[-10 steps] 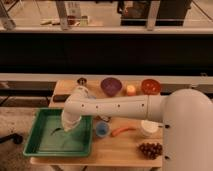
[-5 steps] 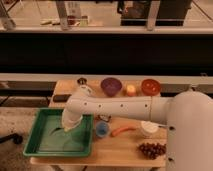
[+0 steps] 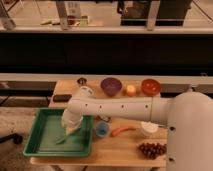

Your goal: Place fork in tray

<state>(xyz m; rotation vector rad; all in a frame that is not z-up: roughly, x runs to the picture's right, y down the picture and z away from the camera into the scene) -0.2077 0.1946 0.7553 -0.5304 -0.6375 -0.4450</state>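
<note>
The green tray (image 3: 42,142) sits at the table's front left. My gripper (image 3: 70,128) hangs over the tray's right half, low above its floor, at the end of the white arm that reaches in from the right. A thin pale sliver, which I take for the fork (image 3: 63,139), slants down and to the left from the gripper's tip onto the tray floor. The gripper no longer holds it.
A blue cup (image 3: 102,129), an orange carrot (image 3: 122,131) and a white cup (image 3: 148,128) stand right of the tray. Grapes (image 3: 152,149) lie at the front right. At the back are a purple bowl (image 3: 111,85), a yellow fruit (image 3: 131,90) and an orange bowl (image 3: 150,86).
The gripper has opened and the pale sliver now shows below it. The other things have not moved.
</note>
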